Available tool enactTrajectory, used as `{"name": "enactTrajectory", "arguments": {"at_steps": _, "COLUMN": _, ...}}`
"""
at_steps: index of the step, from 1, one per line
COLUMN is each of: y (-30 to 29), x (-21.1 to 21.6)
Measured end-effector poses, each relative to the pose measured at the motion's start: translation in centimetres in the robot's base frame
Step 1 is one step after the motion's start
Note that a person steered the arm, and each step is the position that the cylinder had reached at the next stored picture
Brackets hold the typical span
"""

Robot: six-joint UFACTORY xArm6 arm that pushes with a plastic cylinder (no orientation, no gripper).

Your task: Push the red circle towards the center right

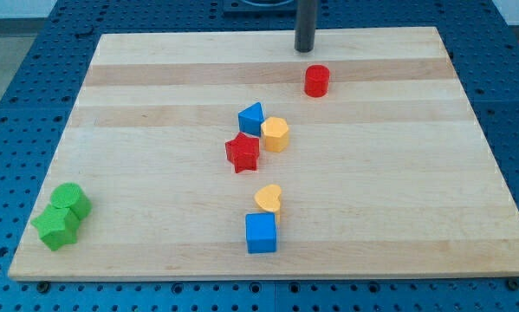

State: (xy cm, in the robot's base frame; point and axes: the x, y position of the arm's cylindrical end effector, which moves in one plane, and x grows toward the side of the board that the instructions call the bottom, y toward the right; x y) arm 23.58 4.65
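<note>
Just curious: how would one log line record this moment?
tip: above red circle block, apart | wooden board | push: not begun

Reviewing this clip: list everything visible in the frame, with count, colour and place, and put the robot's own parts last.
Wooden board: one, light wood, fills most of the view.
Perforated table: one, blue, around the board.
Red circle: one, red, upper right of middle.
Blue triangle: one, blue, near the board's middle.
Yellow hexagon: one, yellow, just right of the blue triangle.
Red star: one, red, below the blue triangle.
Yellow heart: one, yellow, lower middle.
Blue square: one, blue, just below the yellow heart.
Green blocks: two, green, bottom left corner, close together; shapes unclear.
My tip: one, dark rod, view's top, just above the red circle, apart from it.
</note>
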Motion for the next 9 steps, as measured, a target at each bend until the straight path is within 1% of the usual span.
{"name": "enactTrajectory", "arguments": {"at_steps": 1, "y": -0.6, "x": 1.7}}
{"name": "enactTrajectory", "arguments": {"at_steps": 2, "y": -0.5, "x": 5.0}}
{"name": "enactTrajectory", "arguments": {"at_steps": 3, "y": -0.2, "x": 6.8}}
{"name": "enactTrajectory", "arguments": {"at_steps": 4, "y": 3.4, "x": 9.9}}
{"name": "enactTrajectory", "arguments": {"at_steps": 5, "y": 8.2, "x": 11.3}}
{"name": "enactTrajectory", "arguments": {"at_steps": 6, "y": 9.2, "x": 11.3}}
{"name": "enactTrajectory", "arguments": {"at_steps": 7, "y": 7.9, "x": 11.0}}
{"name": "enactTrajectory", "arguments": {"at_steps": 8, "y": 6.1, "x": 12.0}}
{"name": "enactTrajectory", "arguments": {"at_steps": 9, "y": 6.1, "x": 13.6}}
